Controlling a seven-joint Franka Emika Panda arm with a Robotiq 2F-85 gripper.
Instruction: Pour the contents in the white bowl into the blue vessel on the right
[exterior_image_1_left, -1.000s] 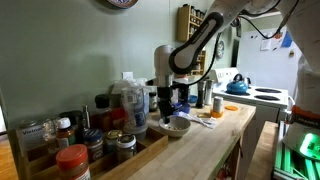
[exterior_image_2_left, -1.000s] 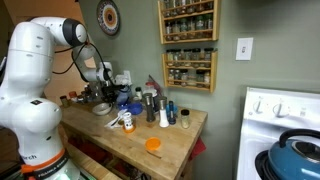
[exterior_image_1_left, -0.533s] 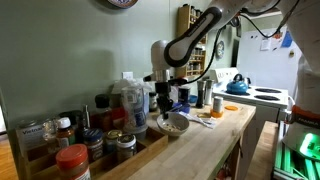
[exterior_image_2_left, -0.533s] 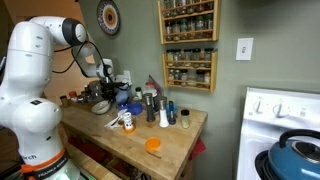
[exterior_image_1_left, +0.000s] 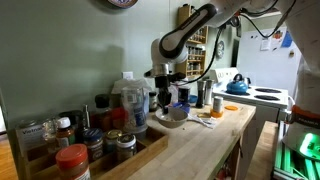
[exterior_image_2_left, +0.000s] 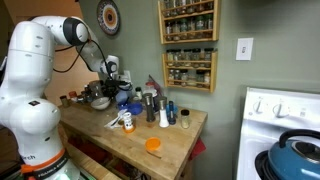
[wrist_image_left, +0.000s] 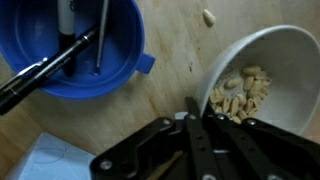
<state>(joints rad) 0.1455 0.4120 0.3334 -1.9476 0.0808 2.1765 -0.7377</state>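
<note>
The white bowl holds pale nuts and fills the right of the wrist view. My gripper is shut on its near rim. The blue vessel with dark utensils in it stands on the wooden counter just beside the bowl, at the upper left of that view. In both exterior views the bowl hangs from the gripper a little above the counter, clearly tilted. One loose nut lies on the counter between the two.
Jars and bottles crowd the counter's back edge, with a crate of spice jars at one end. An orange lid lies near the counter's front. A stove with a blue kettle stands past the counter. A spice rack hangs on the wall.
The gripper has lifted the white bowl up off the counter. The bowl is now in its grip.
</note>
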